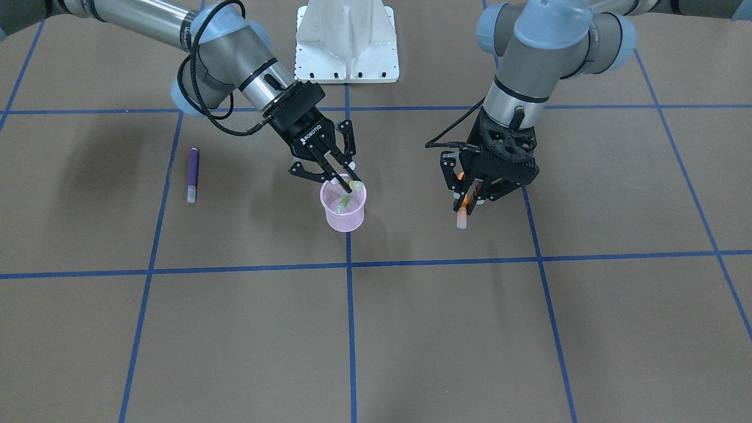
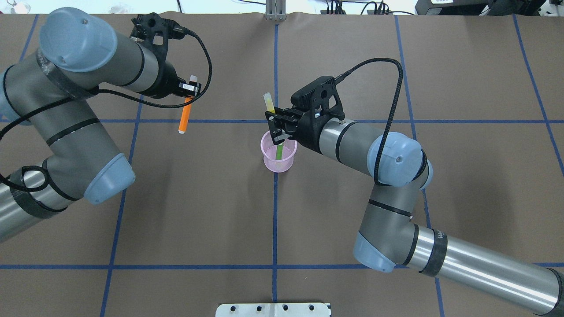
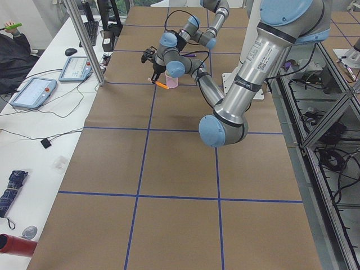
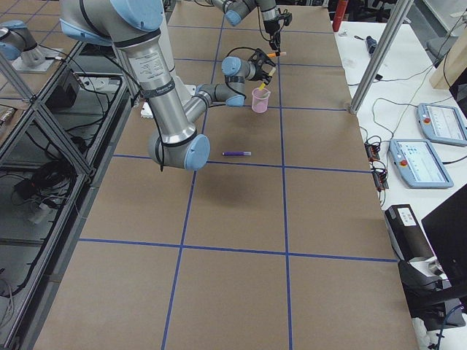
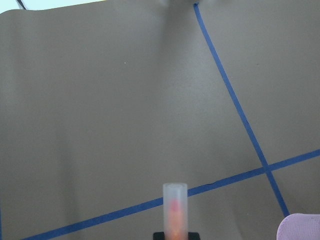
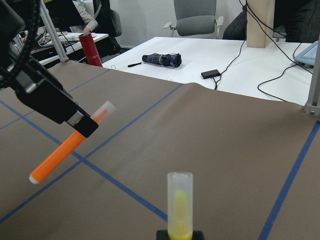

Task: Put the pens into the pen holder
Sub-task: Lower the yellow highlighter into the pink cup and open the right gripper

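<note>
The pink mesh pen holder (image 1: 343,218) stands at the table's middle; it also shows in the overhead view (image 2: 277,164). My right gripper (image 1: 346,179) is over its rim, shut on the yellow pen (image 2: 280,152), which is tilted with its lower end inside the cup and its pale cap (image 6: 180,205) up. My left gripper (image 2: 189,94) is shut on the orange pen (image 2: 185,116) and holds it above the table, apart from the cup; the pen also shows in the left wrist view (image 5: 175,210). The purple pen (image 1: 192,175) lies on the table on my right side and is hidden in the overhead view.
The white robot base plate (image 1: 346,41) sits at the robot's edge of the table. Blue tape lines (image 1: 349,329) cross the brown paper surface. Side benches carry tablets (image 4: 412,160) and cables beyond the table's far edge.
</note>
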`<move>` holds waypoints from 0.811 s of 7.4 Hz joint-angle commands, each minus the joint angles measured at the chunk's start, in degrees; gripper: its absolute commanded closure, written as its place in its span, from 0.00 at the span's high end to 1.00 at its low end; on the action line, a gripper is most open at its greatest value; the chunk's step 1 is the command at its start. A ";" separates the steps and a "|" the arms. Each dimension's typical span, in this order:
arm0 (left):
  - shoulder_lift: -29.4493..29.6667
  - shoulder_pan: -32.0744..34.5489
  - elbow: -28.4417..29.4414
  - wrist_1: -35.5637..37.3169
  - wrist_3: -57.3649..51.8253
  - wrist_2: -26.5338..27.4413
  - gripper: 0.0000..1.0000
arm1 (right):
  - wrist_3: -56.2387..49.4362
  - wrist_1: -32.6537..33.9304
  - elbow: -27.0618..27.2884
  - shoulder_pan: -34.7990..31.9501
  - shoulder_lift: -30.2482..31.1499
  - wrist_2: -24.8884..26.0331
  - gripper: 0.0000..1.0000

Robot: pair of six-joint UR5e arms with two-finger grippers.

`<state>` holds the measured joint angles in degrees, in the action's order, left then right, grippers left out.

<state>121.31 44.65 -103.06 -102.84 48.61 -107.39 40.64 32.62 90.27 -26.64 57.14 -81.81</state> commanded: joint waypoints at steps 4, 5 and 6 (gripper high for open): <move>-0.02 0.00 0.32 0.01 0.08 -0.01 0.00 | -0.21 0.25 -1.24 1.59 1.05 0.51 0.47; 0.07 -0.08 0.32 0.01 0.08 -0.01 0.00 | -0.21 0.17 -1.59 1.59 0.96 0.60 0.80; 0.07 0.00 0.32 0.01 0.08 -0.01 0.00 | -0.21 0.17 -1.59 1.59 0.87 0.60 0.91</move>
<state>121.34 44.63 -102.74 -102.83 48.69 -107.40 40.44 32.78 88.81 -25.09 58.08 -81.27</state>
